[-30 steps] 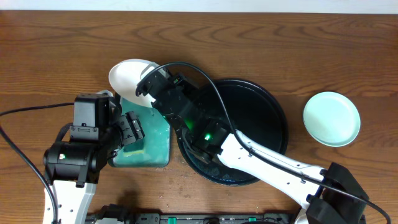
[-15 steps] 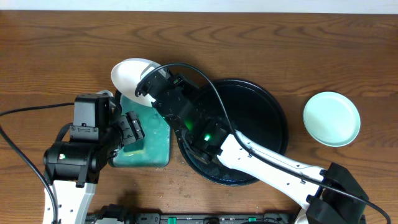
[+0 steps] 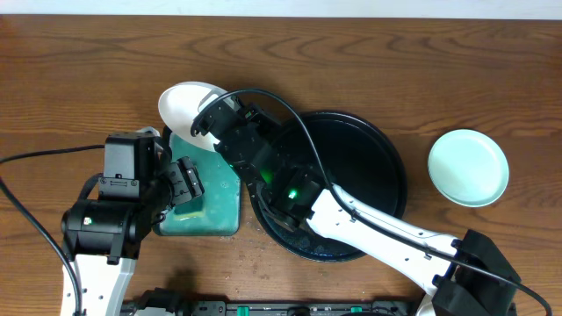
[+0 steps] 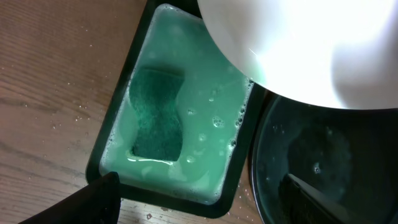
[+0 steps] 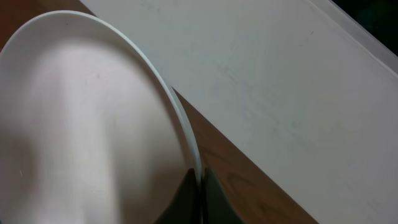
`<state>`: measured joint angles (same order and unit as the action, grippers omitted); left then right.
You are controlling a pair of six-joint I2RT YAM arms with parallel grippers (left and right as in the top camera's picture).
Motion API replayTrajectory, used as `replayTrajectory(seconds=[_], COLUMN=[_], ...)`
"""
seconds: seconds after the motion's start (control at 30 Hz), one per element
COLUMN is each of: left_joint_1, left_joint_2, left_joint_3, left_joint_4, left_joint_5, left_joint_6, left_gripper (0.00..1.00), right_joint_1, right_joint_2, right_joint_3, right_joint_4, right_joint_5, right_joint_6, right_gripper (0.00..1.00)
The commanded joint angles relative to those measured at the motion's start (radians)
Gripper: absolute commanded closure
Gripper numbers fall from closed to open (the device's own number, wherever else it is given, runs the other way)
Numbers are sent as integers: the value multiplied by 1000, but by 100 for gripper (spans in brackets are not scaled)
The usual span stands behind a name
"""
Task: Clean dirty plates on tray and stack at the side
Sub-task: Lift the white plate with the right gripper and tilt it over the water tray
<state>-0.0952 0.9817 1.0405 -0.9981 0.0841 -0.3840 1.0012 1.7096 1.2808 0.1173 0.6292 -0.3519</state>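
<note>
- The wooden table [image 3: 351, 61] carries everything, its grain running side to side.
- The right arm [image 3: 378, 230], white with a black cable looped over it, reaches from the near right corner across the middle towards the far left.
- The round black tray [image 3: 373, 145] sits mid-table under that arm. Its glossy floor looks wet, with droplets showing in the left wrist view [image 4: 323, 180].
- The left arm [image 3: 101, 224] stands at the near left, bent in towards the centre.
- The rectangular tray [image 3: 224, 215] lies just beside the round tray's left rim and holds pale green, bubbly liquid.
- The mint-green plate [image 3: 468, 168] lies flat on the table to the right of the round tray, well apart from it.
- The white plate [image 3: 182, 104] is off the round tray, held up and tilted over the far end of the rectangular tray, with its pale face filling the left part of the right wrist view [image 5: 81, 124].
- The dark green sponge [image 4: 155, 115] lies in the liquid towards the left side of the rectangular tray.
- The right gripper [image 5: 200, 193] is pinched tight on the white plate's rim.
- The left gripper [image 4: 200, 180] hangs over the rectangular tray with its jaws spread wide, holding nothing.
</note>
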Motion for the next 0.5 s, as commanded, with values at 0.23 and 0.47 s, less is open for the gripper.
replayTrajectory(seconds=[0.23,0.47], left_joint_1=[3,3], left_joint_2=[4,4], left_joint_3=[22,22], left_joint_4=[-3,-3], left_joint_5=[6,6], left_joint_6=[14,13], left_gripper=[19,19], right_joint_1=[7,8], right_joint_2=[-32,-32], right_joint_3=[9,9], right_joint_4=[7,6], right_joint_5=[25,35], right_joint_6=[-5,31], right_gripper=[99,99])
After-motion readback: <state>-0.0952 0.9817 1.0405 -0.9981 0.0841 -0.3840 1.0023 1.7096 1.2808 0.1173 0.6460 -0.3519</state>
